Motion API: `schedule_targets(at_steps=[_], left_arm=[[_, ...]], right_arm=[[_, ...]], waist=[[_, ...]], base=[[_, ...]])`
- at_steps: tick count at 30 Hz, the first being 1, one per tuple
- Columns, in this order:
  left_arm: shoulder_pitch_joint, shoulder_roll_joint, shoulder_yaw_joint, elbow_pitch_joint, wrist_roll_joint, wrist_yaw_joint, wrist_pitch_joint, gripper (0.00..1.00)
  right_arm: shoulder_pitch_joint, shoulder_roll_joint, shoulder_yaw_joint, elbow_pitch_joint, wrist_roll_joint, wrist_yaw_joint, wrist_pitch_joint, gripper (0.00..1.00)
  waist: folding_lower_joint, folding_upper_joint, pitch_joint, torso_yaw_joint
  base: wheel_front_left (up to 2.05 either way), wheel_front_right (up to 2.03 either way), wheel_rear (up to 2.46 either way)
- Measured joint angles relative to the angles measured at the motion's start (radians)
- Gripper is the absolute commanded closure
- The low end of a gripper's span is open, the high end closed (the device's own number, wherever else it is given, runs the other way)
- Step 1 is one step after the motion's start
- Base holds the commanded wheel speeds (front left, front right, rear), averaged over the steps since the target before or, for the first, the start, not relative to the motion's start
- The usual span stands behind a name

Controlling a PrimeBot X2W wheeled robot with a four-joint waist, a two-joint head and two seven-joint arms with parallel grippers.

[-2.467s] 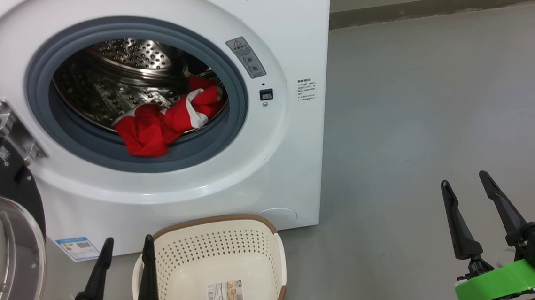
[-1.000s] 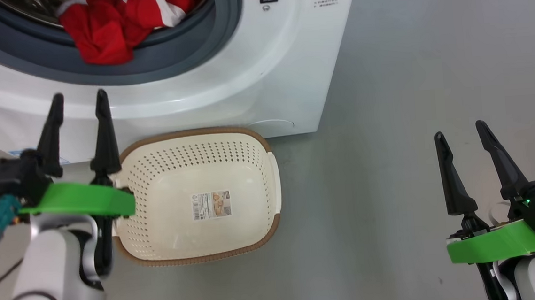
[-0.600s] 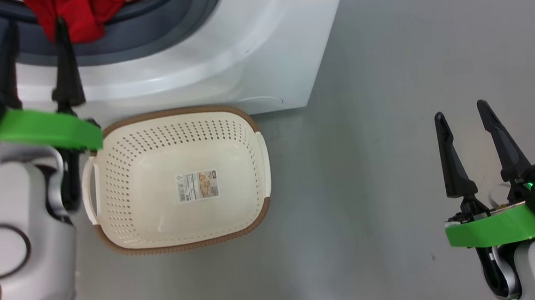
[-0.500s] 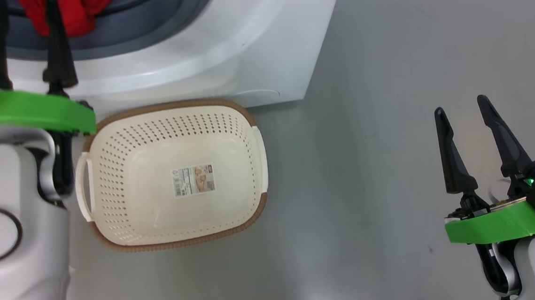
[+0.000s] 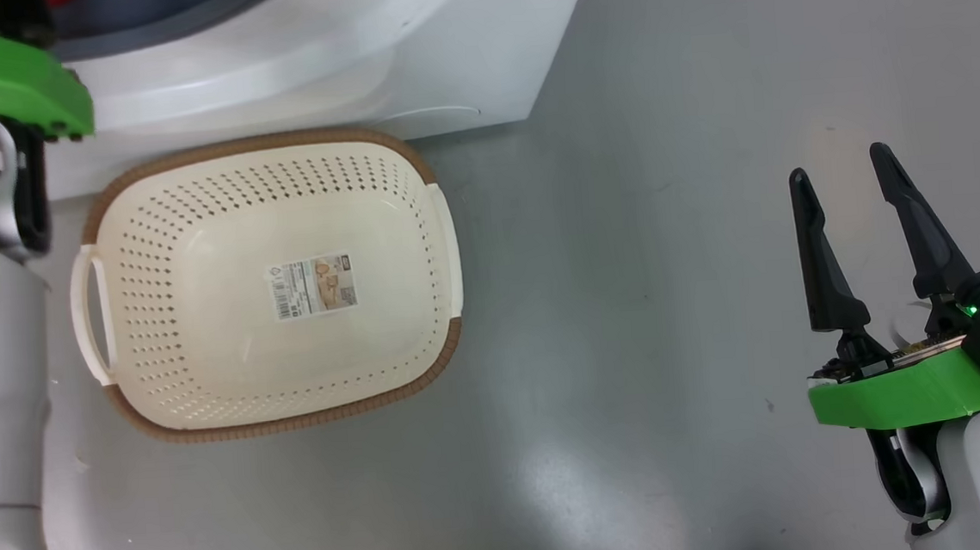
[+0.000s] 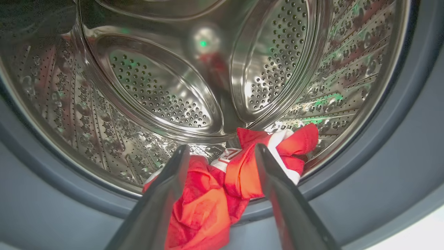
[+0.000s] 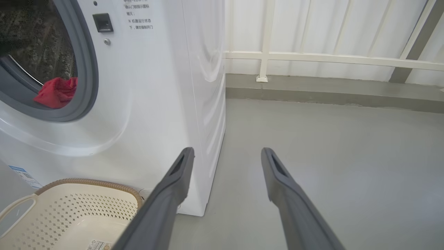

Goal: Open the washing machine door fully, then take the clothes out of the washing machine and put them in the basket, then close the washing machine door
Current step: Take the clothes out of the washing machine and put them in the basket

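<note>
You'll find the basket (image 5: 202, 355) on the floor (image 5: 630, 300), just before the washing machine (image 5: 336, 53) front. The clothes (image 6: 204, 201) lie in its drum (image 6: 156, 86), at the front lip, spilling onto the gasket (image 6: 381, 166).

The drum (image 6: 156, 90) is shiny perforated steel inside a matt grey rubber gasket (image 6: 399, 146), the clothes (image 6: 204, 205) soft red cloth, the washing machine (image 7: 166, 86) glossy white, the basket (image 5: 136, 274) smooth cream plastic with a woven-look brown rim.

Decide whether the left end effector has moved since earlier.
Yes. Against the basket, the end effector has gone forward past its far rim to the washer.
</note>
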Motion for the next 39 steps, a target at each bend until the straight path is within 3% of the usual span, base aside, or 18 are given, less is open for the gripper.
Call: schedule_targets(at_steps=[19,29,39], left_arm=[[-0.206,0.061,-0.044,0.402,0.059,0.066,0.042,0.00],[-0.248,0.087,-0.063,0.460,0.057,0.062,0.062,0.00],[-0.257,0.113,-0.085,0.482,0.057,0.108,0.103,0.00]], right_arm=[[-0.017,0.000,0.031,0.028,0.006,0.000,0.000,0.00],[-0.015,0.000,0.048,0.027,0.017,0.000,0.000,0.00],[-0.015,0.000,0.055,0.018,0.026,0.000,0.000,0.00]], waist=[[0.0000,0.0000,0.024,-0.067],[0.0000,0.0000,0.039,-0.106],[0.0000,0.0000,0.086,-0.115]], base=[[0.00,0.00,0.00],[0.00,0.00,0.00],[0.00,0.00,0.00]])
